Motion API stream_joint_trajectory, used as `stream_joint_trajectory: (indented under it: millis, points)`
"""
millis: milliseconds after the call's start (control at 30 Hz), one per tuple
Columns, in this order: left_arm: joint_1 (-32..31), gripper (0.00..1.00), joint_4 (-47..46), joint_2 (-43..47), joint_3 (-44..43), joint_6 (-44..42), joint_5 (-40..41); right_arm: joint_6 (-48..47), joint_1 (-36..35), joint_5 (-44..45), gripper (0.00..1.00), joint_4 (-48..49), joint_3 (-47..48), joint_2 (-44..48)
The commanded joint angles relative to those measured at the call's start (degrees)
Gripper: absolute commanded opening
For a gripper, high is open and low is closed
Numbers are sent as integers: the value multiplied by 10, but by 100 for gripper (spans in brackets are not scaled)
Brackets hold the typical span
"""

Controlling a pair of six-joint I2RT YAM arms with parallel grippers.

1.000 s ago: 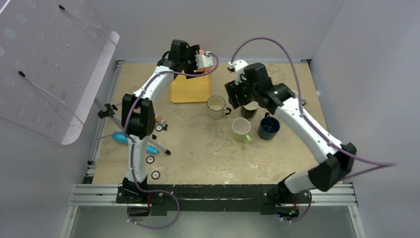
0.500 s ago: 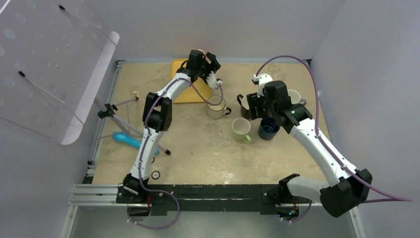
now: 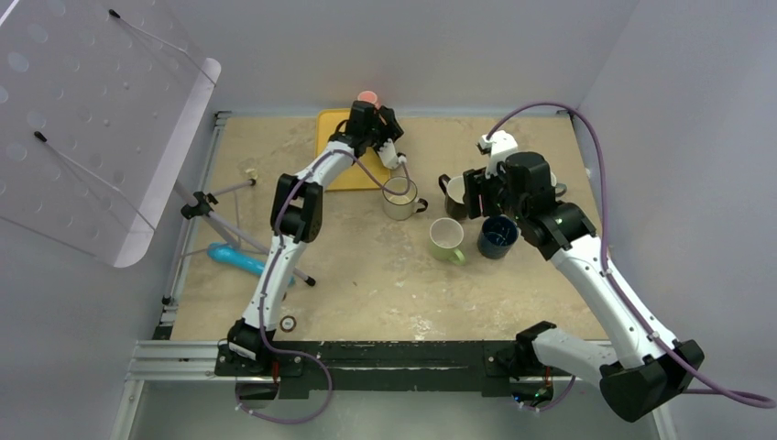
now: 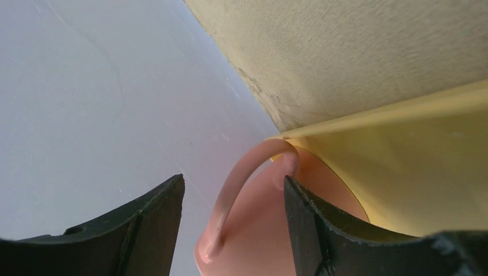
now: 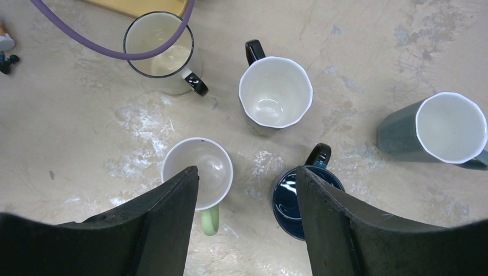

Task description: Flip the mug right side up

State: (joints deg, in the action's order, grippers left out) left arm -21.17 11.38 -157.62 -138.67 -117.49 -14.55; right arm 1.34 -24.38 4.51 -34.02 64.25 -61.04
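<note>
- The pink mug (image 4: 253, 230) sits at the far edge of the bench, at the far end of the yellow board (image 4: 414, 172).
- The left pincer (image 4: 230, 190) is open, with its fingers on either side of the mug's handle.
- The right pincer (image 5: 246, 172) is open and hangs above a group of upright mugs around the middle and right of the bench: green (image 5: 198, 172), dark blue (image 5: 299, 201), black (image 5: 276, 92), cream (image 5: 160, 46) and grey (image 5: 443, 129).
</note>
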Motion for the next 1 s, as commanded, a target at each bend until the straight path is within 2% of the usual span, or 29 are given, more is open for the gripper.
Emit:
stream_joint_trajectory:
  millis: [0, 33, 133, 167, 333, 400, 467, 600, 767, 967]
  points:
    - [13, 59, -30, -8, -25, -199, -1, -4, -1, -13, 65, 22, -2, 12]
    - [14, 52, -31, -7, -23, -197, 1, -4, -1, -13, 65, 23, -3, 14]
    - [16, 7, -48, -2, -9, -197, 1, -5, -1, -14, 65, 21, -2, 18]
    - [18, 0, -60, 0, 1, -198, 1, -5, -1, -11, 65, 21, -2, 21]
    - [18, 0, -190, 35, 87, -184, -28, -2, -1, -13, 65, 22, -5, 34]
    - [16, 0, -264, 55, 116, -130, -39, 2, -1, -13, 65, 23, -4, 33]
    - [12, 0, -295, 81, 127, -67, -23, 6, -1, -18, 65, 27, -2, 31]
    - [8, 0, -278, 157, 177, 69, 36, 23, -1, -64, 65, 76, -14, 17]
    - [5, 0, -282, 250, 303, 193, 82, 43, -1, -122, 65, 145, -24, -20]
    - [9, 0, -248, 296, 321, 328, 125, 49, -1, -134, 65, 166, -15, -47]
